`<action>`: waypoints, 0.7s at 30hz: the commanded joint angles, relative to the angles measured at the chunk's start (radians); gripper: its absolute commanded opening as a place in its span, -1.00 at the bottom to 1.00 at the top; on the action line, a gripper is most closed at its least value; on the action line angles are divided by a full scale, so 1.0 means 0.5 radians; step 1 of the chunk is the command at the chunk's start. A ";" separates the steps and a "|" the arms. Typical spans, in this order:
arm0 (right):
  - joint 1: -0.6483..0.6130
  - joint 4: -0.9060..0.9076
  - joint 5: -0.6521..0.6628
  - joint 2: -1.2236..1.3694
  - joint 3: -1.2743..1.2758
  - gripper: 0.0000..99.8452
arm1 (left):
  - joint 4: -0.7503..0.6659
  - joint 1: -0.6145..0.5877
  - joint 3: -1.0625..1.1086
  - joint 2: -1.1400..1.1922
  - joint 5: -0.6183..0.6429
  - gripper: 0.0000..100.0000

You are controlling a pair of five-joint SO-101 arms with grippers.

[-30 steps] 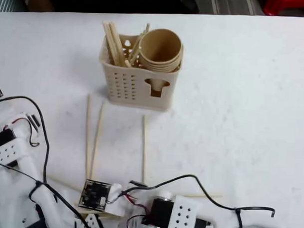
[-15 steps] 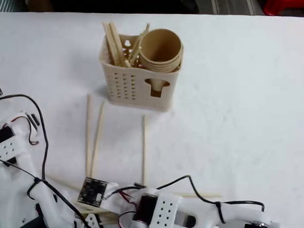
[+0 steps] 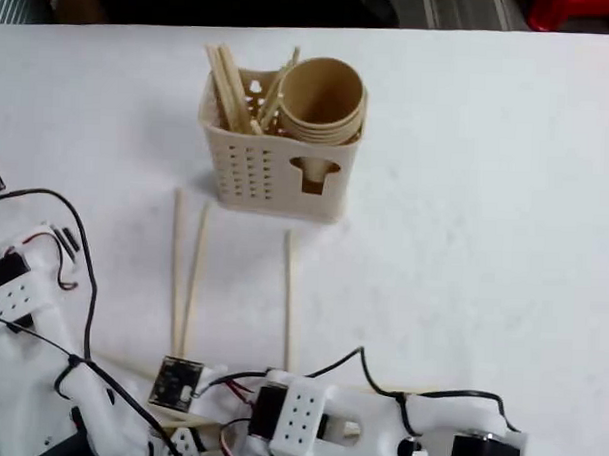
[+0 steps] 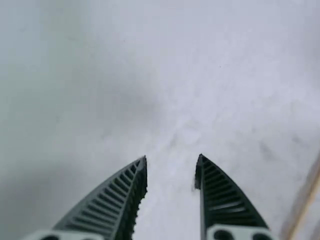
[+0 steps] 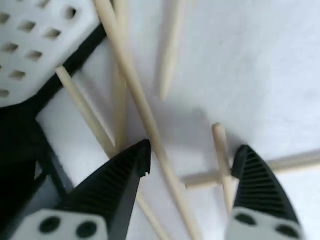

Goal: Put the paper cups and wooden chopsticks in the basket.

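The high camera looks steeply down over the white counter, while both wrist cameras face it closely, the right sharing the loose pale wooden chopsticks.

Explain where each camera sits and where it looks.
High view: fixed above, looking down on basket, paper cups, loose chopsticks; arms at bottom edge.
Left wrist view: on left arm, facing the table; open left gripper.
Right wrist view: on right arm, facing the loose chopsticks, shared with high view; open right gripper.
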 commanded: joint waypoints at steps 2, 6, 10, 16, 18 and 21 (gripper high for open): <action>0.026 -0.011 -0.006 0.020 -0.074 -0.85 | -0.006 -0.017 -0.110 -0.005 0.018 -0.66; 0.164 -0.014 -0.006 0.020 -0.095 -0.93 | -0.006 -0.017 -0.110 -0.005 0.018 -0.66; 0.434 -0.014 0.018 0.020 -0.153 -0.96 | -0.006 -0.017 -0.110 -0.005 0.018 -0.66; 0.882 -0.109 0.285 0.020 -0.178 -0.96 | -0.006 -0.017 -0.110 -0.005 0.018 -0.66; 1.020 -0.137 0.365 0.020 -0.178 -0.96 | -0.006 -0.017 -0.110 -0.005 0.018 -0.66; 1.146 -0.137 0.423 0.014 -0.181 -0.96 | -0.006 -0.017 -0.107 -0.005 0.018 -0.66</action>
